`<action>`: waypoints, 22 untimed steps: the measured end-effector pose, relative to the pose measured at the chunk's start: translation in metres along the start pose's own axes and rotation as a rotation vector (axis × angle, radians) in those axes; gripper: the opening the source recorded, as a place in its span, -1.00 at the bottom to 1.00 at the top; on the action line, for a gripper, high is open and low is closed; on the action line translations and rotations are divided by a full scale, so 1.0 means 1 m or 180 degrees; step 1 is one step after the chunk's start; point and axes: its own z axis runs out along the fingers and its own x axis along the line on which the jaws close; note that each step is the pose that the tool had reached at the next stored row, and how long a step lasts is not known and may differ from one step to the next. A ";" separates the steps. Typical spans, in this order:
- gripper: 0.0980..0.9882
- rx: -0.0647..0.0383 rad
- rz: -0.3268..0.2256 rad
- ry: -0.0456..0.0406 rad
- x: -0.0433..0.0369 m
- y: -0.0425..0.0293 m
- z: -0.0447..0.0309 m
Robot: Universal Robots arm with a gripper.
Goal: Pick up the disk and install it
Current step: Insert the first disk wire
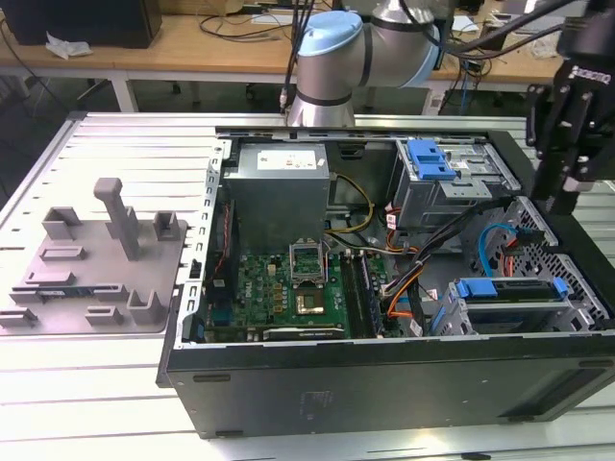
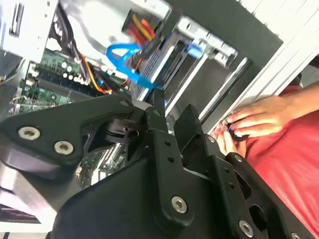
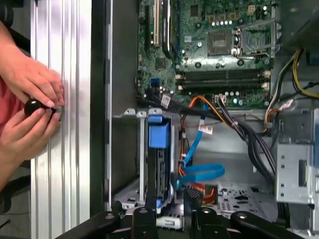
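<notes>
- My gripper (image 3: 167,205) hangs over the open computer case (image 1: 192,384), jaws parted and holding nothing.
- The disk (image 3: 159,149) stands on edge in the drive cage (image 3: 142,117), in line with my jaws.
- Judged rigid, fairly heavy and shock-sensitive; best taken by the blue carrier's long sides.

Exterior view: raised, angled down across the open computer case (image 1: 384,384); both wrist views: close above its interior, sharing the motherboard (image 3: 224,45) (image 2: 55,74)

Gripper (image 3: 167,203) spread above disk (image 3: 160,169) in cage (image 3: 130,115); hands (image 3: 30,82) at table rail (image 3: 70,164)
</notes>
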 end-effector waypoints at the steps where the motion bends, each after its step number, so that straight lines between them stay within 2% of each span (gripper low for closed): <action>1: -0.43 -0.0003 0.0001 0.0001 -0.0004 -0.0040 0.0004; 4: -0.43 -0.0019 0.0054 0.0001 -0.0020 -0.0096 0.0045; 6: -0.43 -0.0058 0.0187 -0.0001 -0.0035 -0.0125 0.0096; 9: -0.43 -0.0062 0.0203 0.0007 -0.0134 -0.0200 0.0084; 11: -0.43 -0.0070 0.0233 0.0007 -0.0144 -0.0226 0.0091; 16: -0.43 -0.0145 0.0500 0.0003 -0.0164 -0.0255 0.0149; 18: -0.43 -0.0145 0.0540 0.0006 -0.0178 -0.0256 0.0159; 22: -0.43 -0.0123 0.0581 0.0014 -0.0209 -0.0258 0.0165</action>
